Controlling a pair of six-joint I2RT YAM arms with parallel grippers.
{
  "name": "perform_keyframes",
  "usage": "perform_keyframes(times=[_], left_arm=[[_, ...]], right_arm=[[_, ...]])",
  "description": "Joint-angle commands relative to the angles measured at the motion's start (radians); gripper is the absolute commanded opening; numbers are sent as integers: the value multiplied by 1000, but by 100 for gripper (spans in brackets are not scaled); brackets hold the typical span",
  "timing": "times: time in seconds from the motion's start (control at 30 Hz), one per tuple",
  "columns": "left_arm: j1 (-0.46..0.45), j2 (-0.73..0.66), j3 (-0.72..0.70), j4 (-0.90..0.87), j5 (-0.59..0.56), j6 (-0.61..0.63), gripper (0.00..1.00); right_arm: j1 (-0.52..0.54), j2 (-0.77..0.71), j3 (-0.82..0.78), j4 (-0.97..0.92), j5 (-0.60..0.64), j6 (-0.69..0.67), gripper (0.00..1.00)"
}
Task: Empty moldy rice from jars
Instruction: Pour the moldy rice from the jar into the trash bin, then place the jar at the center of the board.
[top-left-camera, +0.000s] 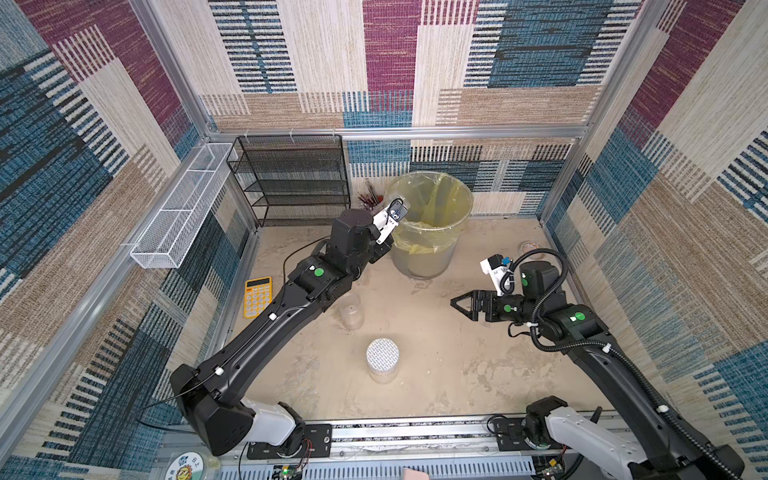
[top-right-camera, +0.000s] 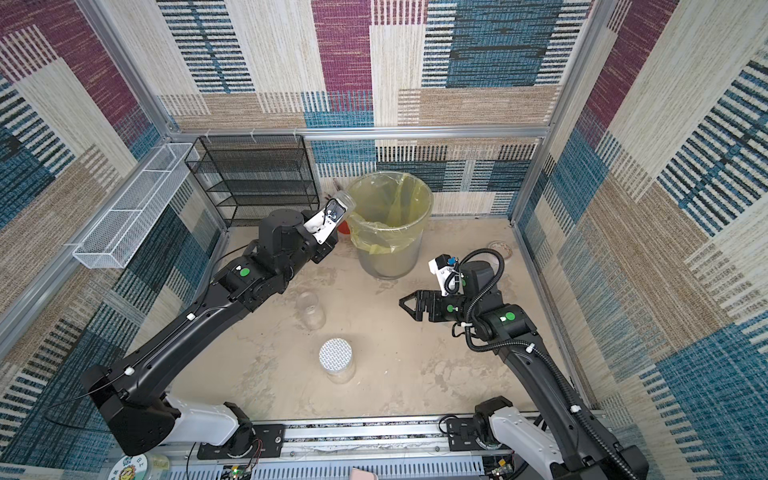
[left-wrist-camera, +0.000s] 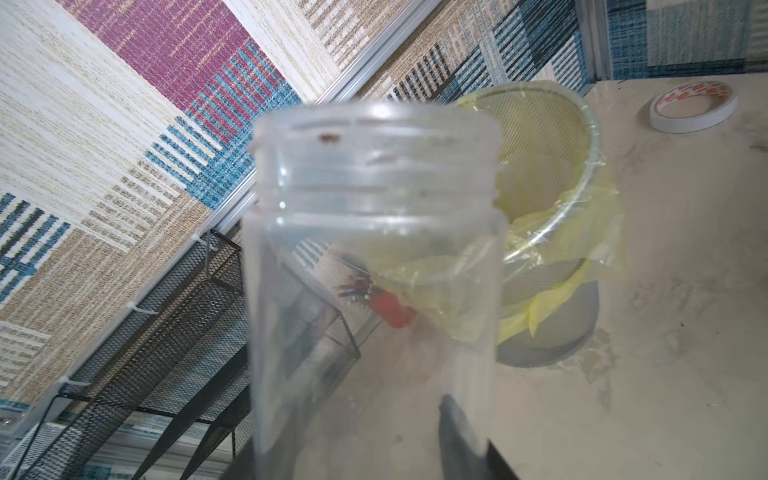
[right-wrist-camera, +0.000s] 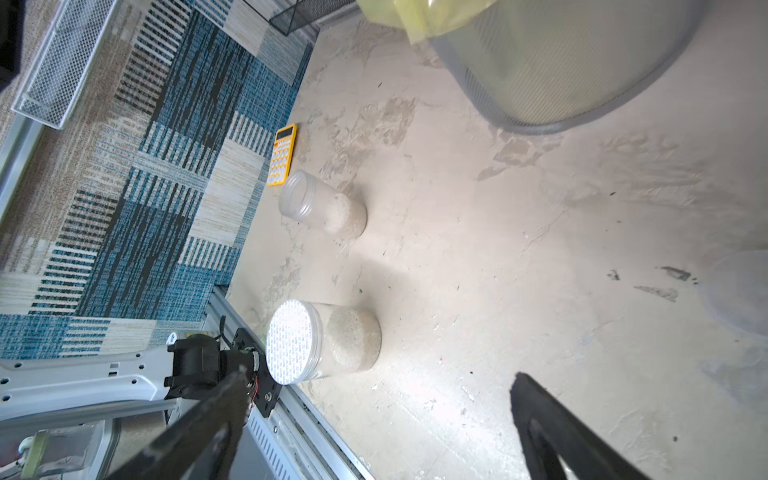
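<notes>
My left gripper is shut on the base of a clear jar with no lid, beside the left rim of the bin. The jar looks empty apart from a brown speck at its mouth. Two more jars stand on the table: a small clear one and one with a white grid-patterned lid. In the right wrist view moldy rice fills the lower part of the small jar, and more rice lies in the grid-lidded jar. My right gripper hovers open at the right, nothing between its fingers.
A mesh bin lined with a yellow bag stands at the back centre. Behind its left side is a red pencil cup. A black mesh rack, white wire basket, yellow calculator and tape roll are around.
</notes>
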Motion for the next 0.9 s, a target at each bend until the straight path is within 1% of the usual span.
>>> perform_keyframes(times=[0.0,0.1,0.27,0.4,0.5,0.57,0.63,0.73,0.87], left_arm=[[0,-50,-64,39,4,-81,0],[-1,-103,-141,49,-3,-102,0],[-1,-184,-241,31,-18,-152,0],[-1,-253,-332,33,-28,-189,0],[-2,-292,-379,22,-27,-217,0],[-2,-312,-406,25,-20,-231,0],[-2,-329,-429,25,-18,-245,0],[-2,-355,-473,37,-10,-263,0],[-2,-371,-510,66,12,-278,0]], right_arm=[[47,-3,-27,31,9,46,100],[132,2,-58,59,7,80,99],[308,27,-84,117,62,150,99],[464,104,-91,178,128,200,99],[539,184,-73,208,174,217,99],[570,240,-60,225,183,215,99],[584,281,-22,192,241,215,99],[586,266,20,161,319,220,99],[579,251,111,51,433,189,99]])
